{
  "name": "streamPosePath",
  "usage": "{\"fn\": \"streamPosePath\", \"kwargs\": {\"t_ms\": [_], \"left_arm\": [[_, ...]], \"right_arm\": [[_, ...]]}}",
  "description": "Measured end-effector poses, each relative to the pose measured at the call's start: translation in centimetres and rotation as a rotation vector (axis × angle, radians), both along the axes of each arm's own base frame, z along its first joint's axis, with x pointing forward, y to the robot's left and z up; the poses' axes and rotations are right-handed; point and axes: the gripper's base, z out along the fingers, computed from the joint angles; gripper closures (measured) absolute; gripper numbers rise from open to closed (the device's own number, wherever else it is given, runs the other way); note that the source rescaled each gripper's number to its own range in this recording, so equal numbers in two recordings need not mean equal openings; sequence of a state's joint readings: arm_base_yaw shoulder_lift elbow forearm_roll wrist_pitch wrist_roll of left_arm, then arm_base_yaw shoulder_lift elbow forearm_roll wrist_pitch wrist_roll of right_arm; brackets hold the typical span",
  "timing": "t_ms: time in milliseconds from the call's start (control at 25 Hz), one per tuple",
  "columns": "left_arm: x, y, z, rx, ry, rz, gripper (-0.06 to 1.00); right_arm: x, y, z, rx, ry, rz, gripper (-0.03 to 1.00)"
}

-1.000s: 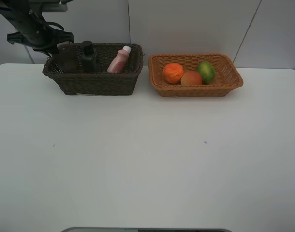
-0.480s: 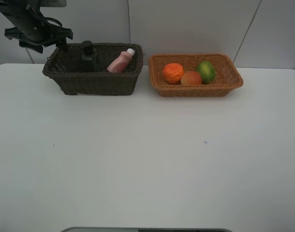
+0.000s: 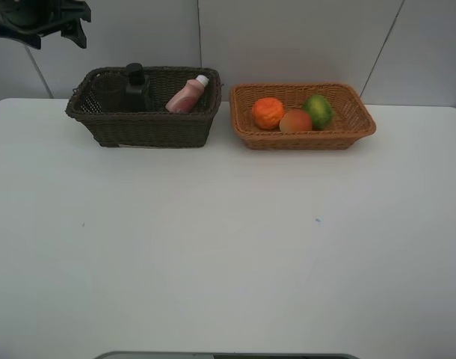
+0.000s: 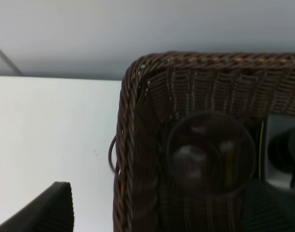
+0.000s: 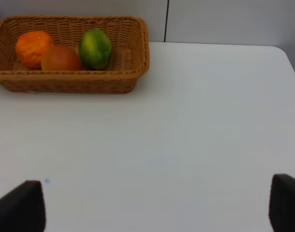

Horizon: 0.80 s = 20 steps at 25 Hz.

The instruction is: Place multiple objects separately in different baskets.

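Note:
The dark brown basket holds the translucent cup, the dark green pump bottle and the pink white-capped bottle. The light basket holds the wrinkled orange, the red-orange fruit and the green citrus. My left gripper is open and empty, high above and left of the dark basket. In the left wrist view the cup stands in the basket's corner. My right gripper is open and empty over the table, away from the light basket.
The white table stretches in front of both baskets. A wall stands right behind them. The baskets sit side by side with a small gap. One left fingertip shows outside the dark basket's rim.
My left gripper has let go of the cup in the dark basket's left end and has risen up and to the left, away from the basket.

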<state>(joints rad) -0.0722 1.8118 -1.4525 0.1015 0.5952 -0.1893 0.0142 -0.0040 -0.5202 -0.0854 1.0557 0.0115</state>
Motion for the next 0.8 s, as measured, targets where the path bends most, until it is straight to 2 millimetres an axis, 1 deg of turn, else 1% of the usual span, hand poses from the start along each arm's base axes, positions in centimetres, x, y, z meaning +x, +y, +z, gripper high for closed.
{"fn": "streamPosePath", "kwargs": {"t_ms": [120,200,240,360,480,640,800], "left_arm": [[-2.5,0.7,0.9,-0.008,0.0,0.016,0.06],[-4.6,1.2,2.0,-0.008,-0.018,0.025,0.06],[-5.7,1.4,2.3,-0.008,-0.02,0.03,0.06],[-9.6,1.6,4.1,-0.015,-0.067,0.031,0.06],[-13.6,1.7,5.5,-0.027,-0.111,0.032,0.05],[-19.2,1.8,6.1,-0.062,-0.119,0.036,0.05],[-24.8,1.7,6.1,-0.085,-0.107,0.021,0.04]], "right_arm": [[0.0,0.0,0.0,0.0,0.0,0.0,0.04],[0.0,0.0,0.0,0.0,0.0,0.0,0.04],[0.0,0.0,0.0,0.0,0.0,0.0,0.04],[0.0,0.0,0.0,0.0,0.0,0.0,0.04],[0.0,0.0,0.0,0.0,0.0,0.0,0.04],[0.0,0.0,0.0,0.0,0.0,0.0,0.04],[0.0,0.0,0.0,0.0,0.0,0.0,0.04]]}}
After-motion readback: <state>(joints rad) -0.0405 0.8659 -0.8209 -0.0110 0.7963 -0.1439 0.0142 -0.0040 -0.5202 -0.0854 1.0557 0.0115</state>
